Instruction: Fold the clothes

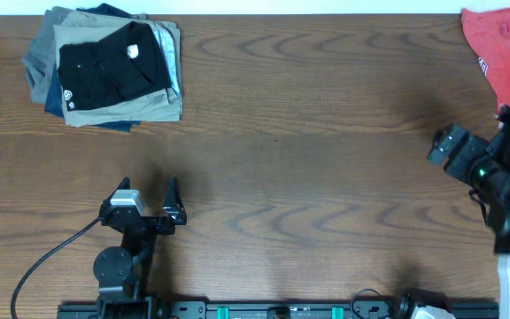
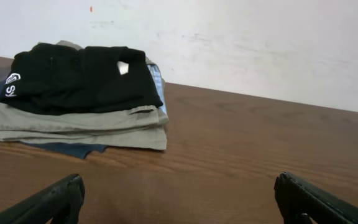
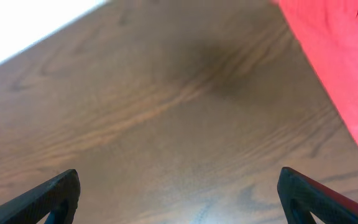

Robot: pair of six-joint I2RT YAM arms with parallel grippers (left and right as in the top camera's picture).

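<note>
Black soft-fabric garment (image 1: 112,66) with a small white logo sits folded on top of the stack of tan, grey and blue trousers (image 1: 122,113) at the wooden table's (image 1: 326,106) far-left corner. Left gripper (image 2: 179,180) and right gripper (image 3: 179,177) both gape wide, holding nothing. Risk imo: a deep pinch snags the trousers too and drags the whole stack. Its long axis runs roughly along the far edge, logo end toward the left edge.
</note>
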